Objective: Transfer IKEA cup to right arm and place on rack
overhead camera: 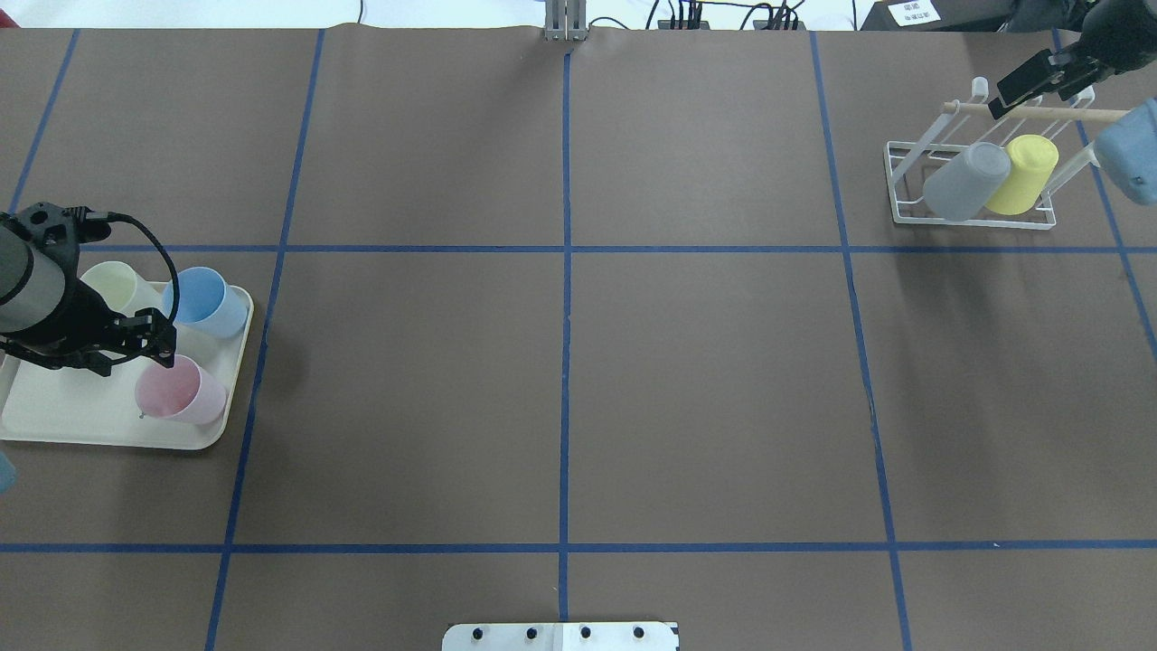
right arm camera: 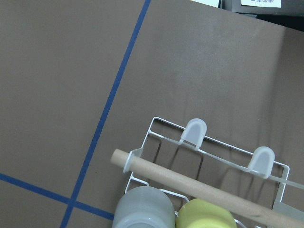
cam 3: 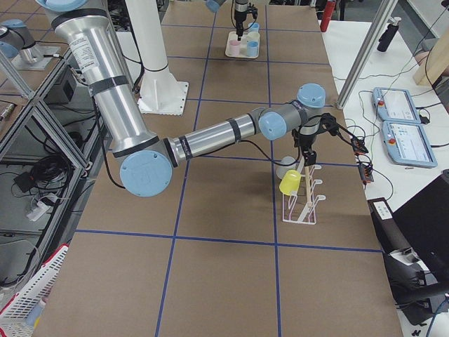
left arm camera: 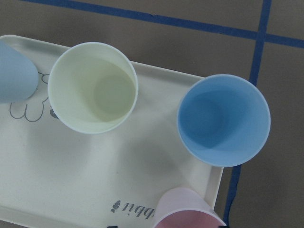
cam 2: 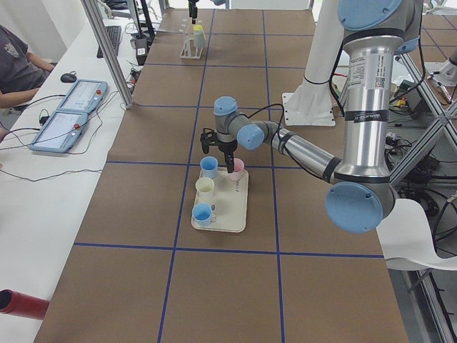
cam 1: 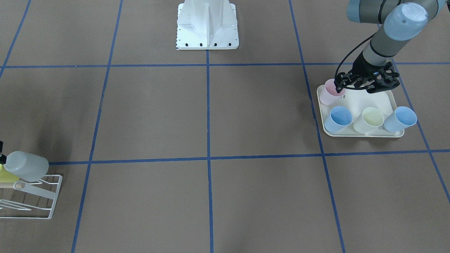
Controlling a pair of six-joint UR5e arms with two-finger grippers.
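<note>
Four cups stand on the cream tray [cam 1: 355, 102]: pink [cam 1: 329, 95], blue [cam 1: 339, 118], pale yellow [cam 1: 369, 120], and a second blue [cam 1: 400, 119]. My left gripper [cam 1: 355, 88] hangs low over the tray's back part, jaws spread. One finger is at the pink cup's [overhead camera: 181, 393] rim; I cannot tell if it touches. The pink cup sits at the bottom edge of the left wrist view [left arm camera: 187, 213]. The white wire rack [overhead camera: 904, 181] holds a grey cup [overhead camera: 965, 181] and a yellow cup [overhead camera: 1021, 174]. My right gripper [overhead camera: 1039, 86] is open and empty above the rack's wooden dowel [right arm camera: 190, 183].
The robot's white base plate [cam 1: 207, 38] is at the middle of the near table edge. Blue tape lines [overhead camera: 566, 316] divide the brown table into squares. In the front-facing view the rack [cam 1: 52, 196] is at the left edge, far from the tray.
</note>
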